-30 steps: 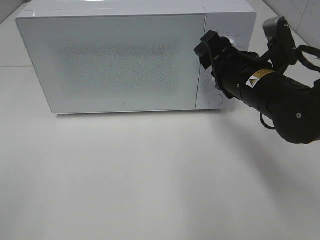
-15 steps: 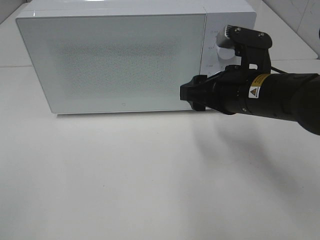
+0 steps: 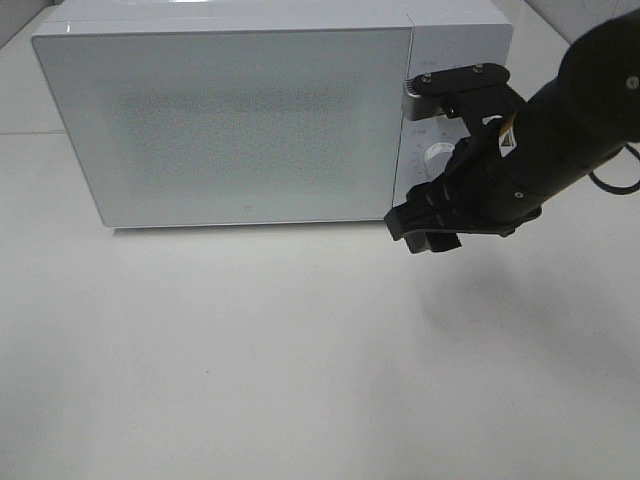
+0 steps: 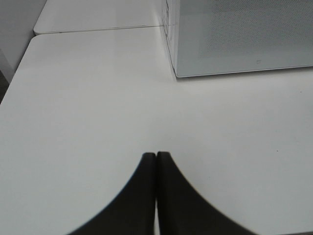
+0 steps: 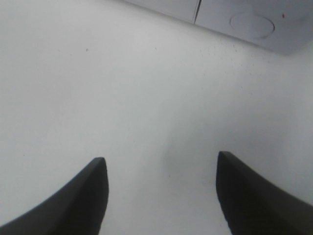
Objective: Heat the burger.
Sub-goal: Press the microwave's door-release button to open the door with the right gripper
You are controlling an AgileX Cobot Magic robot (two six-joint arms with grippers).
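While the right gripper [image 3: 425,232] hung wide and empty just in front of the white microwave's [image 3: 460,30] lower right corner, right of centre in the high view, I could not find the burger in any view. The door [image 3: 230,120] was shut and its speckled window hid whatever lay behind, so I could not tell if it was inside. My worry was the tight clearance: a careless move could knock the dial [image 3: 437,157] off its setting, jab the round button [image 5: 252,24] and pop the door, or shove the oven across the table [image 3: 250,360]. The left gripper [image 4: 156,154] was pressed shut on nothing over bare table. A yellow warning-triangle sticker [image 3: 506,138] showed on the right arm. The tiny door mark [image 3: 247,210] and panel print were too small to read.
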